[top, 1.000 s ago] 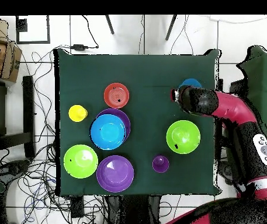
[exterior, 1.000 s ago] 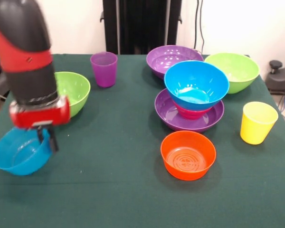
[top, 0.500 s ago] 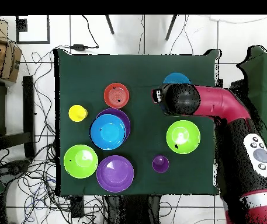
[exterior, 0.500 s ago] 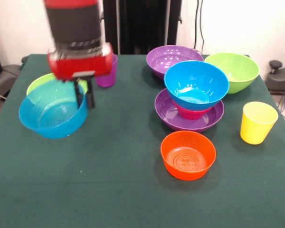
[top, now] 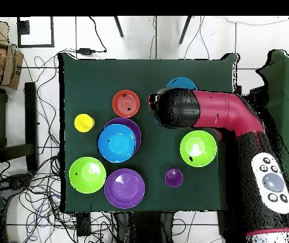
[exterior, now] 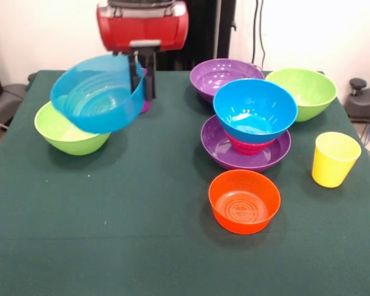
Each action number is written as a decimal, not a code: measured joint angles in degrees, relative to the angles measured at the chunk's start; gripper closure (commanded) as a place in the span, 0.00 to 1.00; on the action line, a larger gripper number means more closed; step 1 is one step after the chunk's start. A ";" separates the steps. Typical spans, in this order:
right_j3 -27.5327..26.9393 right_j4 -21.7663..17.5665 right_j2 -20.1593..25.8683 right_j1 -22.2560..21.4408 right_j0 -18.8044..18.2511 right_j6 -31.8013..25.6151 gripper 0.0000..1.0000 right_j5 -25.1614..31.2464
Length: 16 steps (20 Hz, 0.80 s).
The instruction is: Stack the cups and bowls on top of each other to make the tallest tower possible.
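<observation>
My gripper (exterior: 142, 79) is shut on the rim of the small translucent blue bowl (exterior: 97, 94), which hangs tilted in the air above the table's left half. In the overhead view that bowl (top: 182, 83) peeks out from under the arm (top: 200, 112). The tower (exterior: 253, 126) stands right of centre: a large blue bowl (exterior: 254, 110) on a red-pink bowl (exterior: 250, 146) inside a wide purple bowl (exterior: 217, 148). An orange bowl (exterior: 244, 200) sits in front of it. The yellow cup (exterior: 335, 159) stands at the right. The purple cup (top: 174, 178) is mostly hidden behind the held bowl in the front view.
A lime green bowl (exterior: 68, 132) sits just below the held bowl. A second purple bowl (exterior: 225, 77) and another lime green bowl (exterior: 302, 92) stand behind the tower. Dark green cloth (exterior: 123, 246) covers the table.
The arm has carried the translucent blue bowl up from the table's left front corner, past the lime green bowl, and to the right toward the middle. Nothing else moved.
</observation>
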 measured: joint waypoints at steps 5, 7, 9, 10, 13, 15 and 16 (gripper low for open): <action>3.40 1.16 -2.89 -1.84 2.50 3.83 1.00 -0.40; 5.26 1.50 -4.36 -1.79 3.84 6.23 1.00 -1.80; 6.68 1.67 -5.76 -1.54 5.14 8.42 1.00 -3.47; 7.17 1.72 -6.23 -1.45 5.63 9.22 1.00 -4.12; 9.73 1.76 -8.99 -1.04 8.66 13.93 1.00 -7.99; 11.22 1.77 -10.99 -0.72 11.04 17.35 1.00 -10.85; 12.15 1.77 -12.67 -0.15 13.08 20.07 1.00 -13.16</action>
